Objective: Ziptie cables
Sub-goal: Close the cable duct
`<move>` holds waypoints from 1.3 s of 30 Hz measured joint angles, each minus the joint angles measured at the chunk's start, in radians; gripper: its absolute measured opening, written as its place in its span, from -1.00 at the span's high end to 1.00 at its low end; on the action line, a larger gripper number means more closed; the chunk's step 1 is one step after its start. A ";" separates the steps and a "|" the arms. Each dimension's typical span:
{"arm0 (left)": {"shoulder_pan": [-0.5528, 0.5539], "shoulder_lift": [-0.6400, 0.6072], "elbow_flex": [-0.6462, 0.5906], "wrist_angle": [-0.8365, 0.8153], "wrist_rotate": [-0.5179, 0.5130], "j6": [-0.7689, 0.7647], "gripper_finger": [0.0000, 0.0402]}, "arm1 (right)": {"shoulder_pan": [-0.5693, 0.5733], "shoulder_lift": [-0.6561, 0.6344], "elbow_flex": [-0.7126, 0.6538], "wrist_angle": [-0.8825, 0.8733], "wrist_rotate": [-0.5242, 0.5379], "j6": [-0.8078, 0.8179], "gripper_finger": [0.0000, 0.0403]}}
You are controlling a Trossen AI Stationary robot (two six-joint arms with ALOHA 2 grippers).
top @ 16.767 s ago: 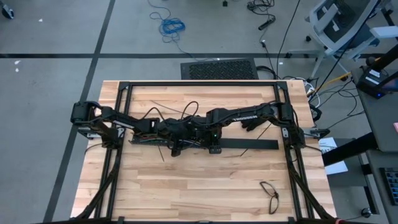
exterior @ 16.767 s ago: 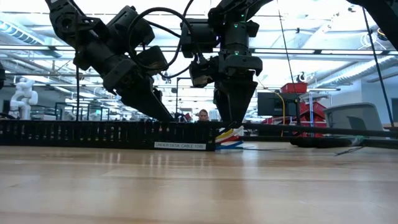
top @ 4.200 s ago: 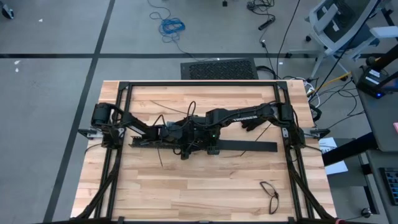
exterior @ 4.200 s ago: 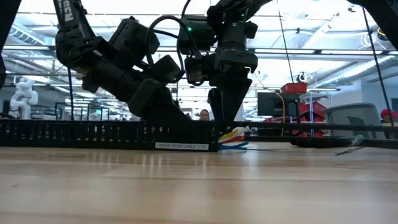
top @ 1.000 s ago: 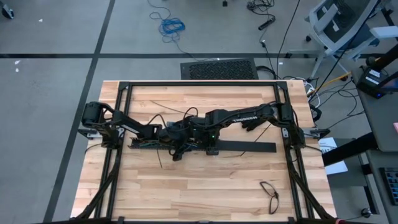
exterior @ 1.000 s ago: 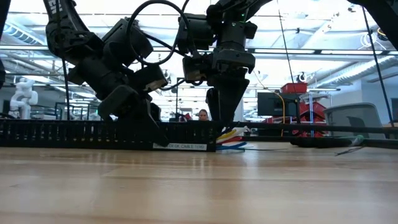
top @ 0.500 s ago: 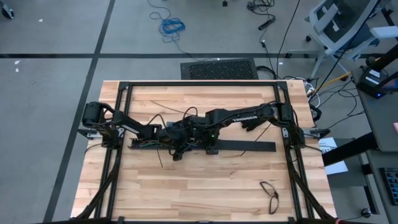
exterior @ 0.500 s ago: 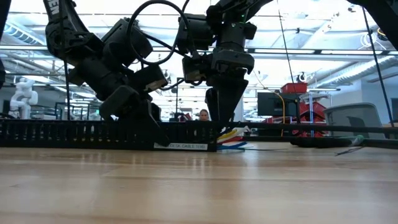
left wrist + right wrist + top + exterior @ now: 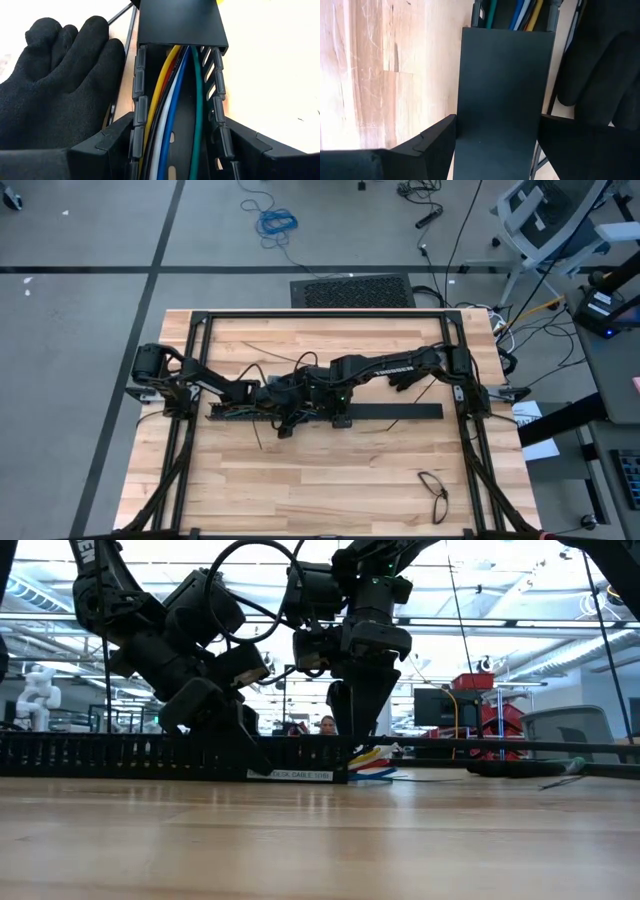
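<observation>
High view: both arms meet mid-table [image 9: 300, 480] over the long black slotted tray [image 9: 395, 412], which lies left to right; some cables inside show in its left part.

Low view: coloured cable ends [image 9: 372, 762] spill from the tray's end.

Left wrist view: the left tool [image 9: 175, 150] straddles the tray with fingers apart, closed on its walls; the cables [image 9: 170, 100] run lengthwise inside, with no ziptie visible, so tying seems undone. A black glove [image 9: 55, 90] lies beside.

Right wrist view: the right tool [image 9: 497, 145] straddles the tray's black lid [image 9: 502, 90], apparently clamping its sides.

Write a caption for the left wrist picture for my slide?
Left tool straddles the slotted black tray, coloured cables inside, a black glove beside it.
</observation>
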 joint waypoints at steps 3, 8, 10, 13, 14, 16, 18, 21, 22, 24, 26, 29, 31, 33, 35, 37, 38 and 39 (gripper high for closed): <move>0.000 0.000 0.000 0.000 0.004 0.008 -0.18 | 0.000 0.000 0.000 0.000 0.000 -0.008 -0.27; 0.000 0.000 0.000 -0.002 0.007 0.019 -0.18 | 0.000 0.000 0.000 -0.001 -0.003 0.008 -0.27; 0.000 0.000 0.000 -0.005 0.007 0.019 -0.20 | 0.000 0.000 0.000 -0.002 -0.003 0.010 -0.27; 0.000 0.000 0.001 -0.008 0.007 0.020 -0.25 | 0.000 0.000 0.000 -0.001 -0.003 0.011 -0.27; 0.000 0.000 0.001 -0.008 0.008 0.021 -0.27 | 0.000 0.000 0.000 0.001 -0.003 0.011 -0.27; 0.000 0.000 0.002 -0.007 0.012 0.023 -0.29 | 0.000 0.000 0.000 0.012 -0.002 0.011 -0.27; -0.001 0.000 0.003 -0.007 0.013 0.021 -0.30 | 0.000 0.000 0.000 0.020 -0.001 0.011 -0.27; 0.000 0.000 0.003 -0.006 0.013 0.019 -0.31 | 0.000 0.000 0.000 0.024 0.000 0.016 -0.27; 0.000 0.000 0.003 -0.004 0.013 0.015 -0.31 | 0.000 0.000 0.000 0.025 0.000 0.016 -0.27; 0.000 -0.001 0.005 -0.002 0.013 -0.002 -0.31 | 0.000 0.000 0.001 0.030 0.000 0.016 -0.27; -0.001 -0.001 0.005 -0.001 0.013 -0.005 -0.31 | 0.000 0.000 0.001 0.033 0.000 0.016 -0.27; -0.001 -0.001 0.005 0.000 0.012 -0.006 -0.31 | 0.000 0.000 0.002 0.034 0.000 0.016 -0.27; 0.000 -0.001 0.005 0.001 0.012 -0.007 -0.31 | 0.000 0.000 0.003 0.035 0.000 0.016 -0.27; 0.000 -0.001 0.005 0.001 0.011 -0.007 -0.31 | 0.000 0.000 0.003 0.037 0.000 0.016 -0.27; 0.000 -0.001 0.005 0.001 0.011 0.000 -0.31 | 0.000 0.000 0.003 0.039 0.000 0.016 -0.27; -0.002 -0.001 0.005 0.001 0.000 0.019 -0.30 | 0.000 0.000 0.003 0.039 0.000 0.017 -0.27; -0.004 -0.001 0.005 0.000 -0.010 0.023 -0.28 | 0.000 0.000 0.003 0.039 0.000 0.017 -0.27; -0.005 -0.001 0.005 0.000 -0.017 0.023 -0.26 | 0.000 0.000 0.003 0.039 0.000 0.017 -0.27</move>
